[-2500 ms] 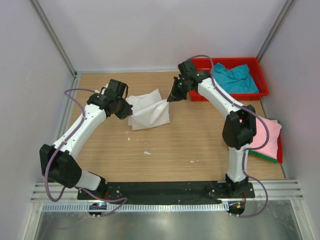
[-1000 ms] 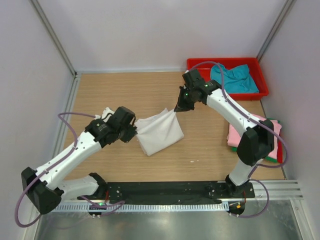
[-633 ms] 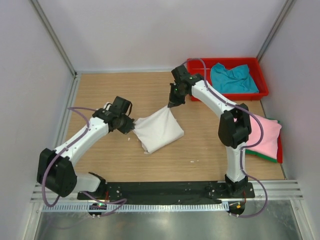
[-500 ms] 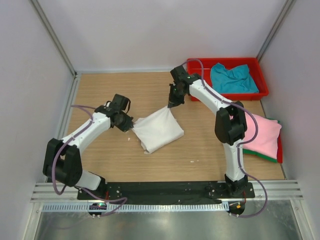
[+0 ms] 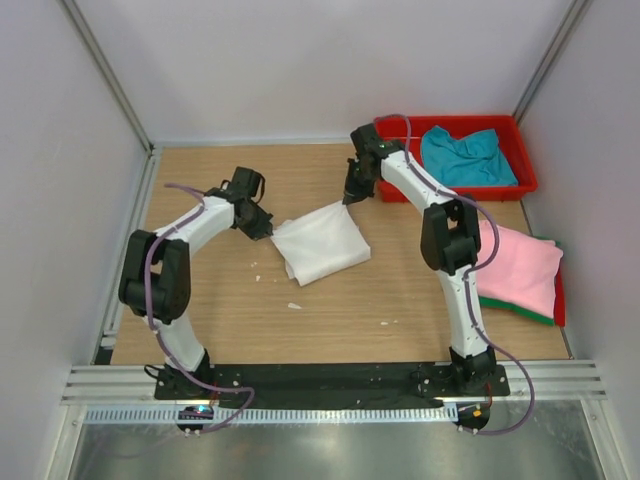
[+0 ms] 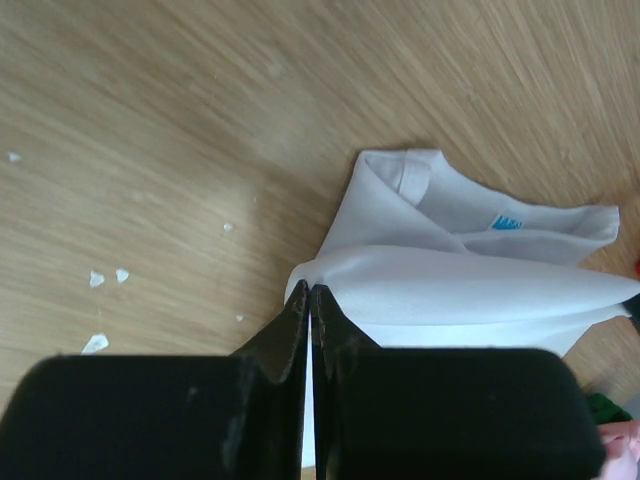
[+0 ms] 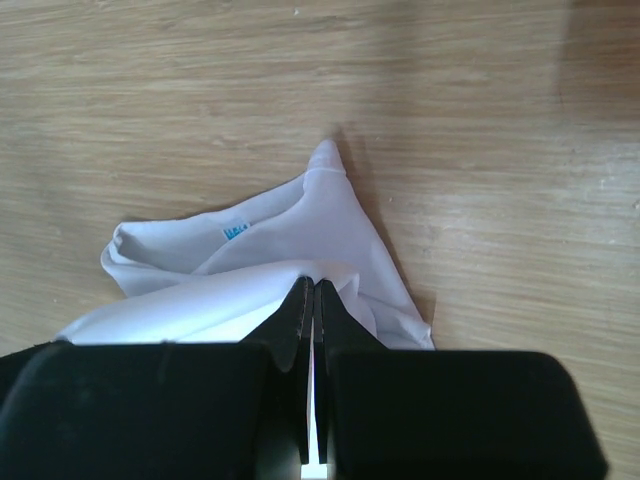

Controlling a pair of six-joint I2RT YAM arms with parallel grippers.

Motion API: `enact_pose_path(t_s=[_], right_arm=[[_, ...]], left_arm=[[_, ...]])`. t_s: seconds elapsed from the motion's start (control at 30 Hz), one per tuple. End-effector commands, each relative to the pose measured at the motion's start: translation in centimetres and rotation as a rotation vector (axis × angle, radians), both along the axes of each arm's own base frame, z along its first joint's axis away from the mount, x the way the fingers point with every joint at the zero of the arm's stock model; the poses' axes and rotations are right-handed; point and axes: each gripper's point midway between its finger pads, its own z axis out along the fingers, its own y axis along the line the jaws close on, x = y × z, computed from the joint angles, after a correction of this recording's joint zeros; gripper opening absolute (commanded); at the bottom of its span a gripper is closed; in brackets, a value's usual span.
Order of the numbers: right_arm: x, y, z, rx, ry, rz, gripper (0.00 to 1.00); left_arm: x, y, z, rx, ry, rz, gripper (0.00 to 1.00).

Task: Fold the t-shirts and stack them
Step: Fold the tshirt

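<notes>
The white t-shirt (image 5: 318,245) lies partly folded on the wooden table, mid-left. My left gripper (image 5: 263,228) is shut on its left corner; in the left wrist view (image 6: 309,288) the cloth (image 6: 470,290) stretches away from the pinched jaws. My right gripper (image 5: 349,197) is shut on the shirt's far right corner; the right wrist view (image 7: 314,283) shows the cloth (image 7: 300,225) gathered at the jaws. The teal t-shirt (image 5: 465,155) lies crumpled in the red tray (image 5: 520,150). The pink t-shirt (image 5: 520,270) lies folded on the green one (image 5: 515,308) at the right edge.
Small white specks (image 5: 293,305) lie on the table near the front. A second red tray edge (image 5: 560,295) shows under the pink and green shirts. Walls with metal rails bound the table on three sides.
Both grippers have lowered the white t-shirt's held edge toward the table, and the shirt has stayed in about the same place. Both stay shut on it.
</notes>
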Motion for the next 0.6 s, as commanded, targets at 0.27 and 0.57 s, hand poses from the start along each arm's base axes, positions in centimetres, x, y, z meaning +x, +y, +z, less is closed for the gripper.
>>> enact_pose_path(t_s=[0.27, 0.57], right_arm=[[4.1, -0.4, -0.4, 0.01, -0.085, 0.002, 0.01], [3.8, 0.1, 2.2, 0.079, -0.087, 0.07, 0.65]], left_arm=[[7.3, 0.8, -0.2, 0.02, -0.061, -0.041, 0.0], [9.8, 0.9, 2.3, 0.093, -0.094, -0.136, 0.56]])
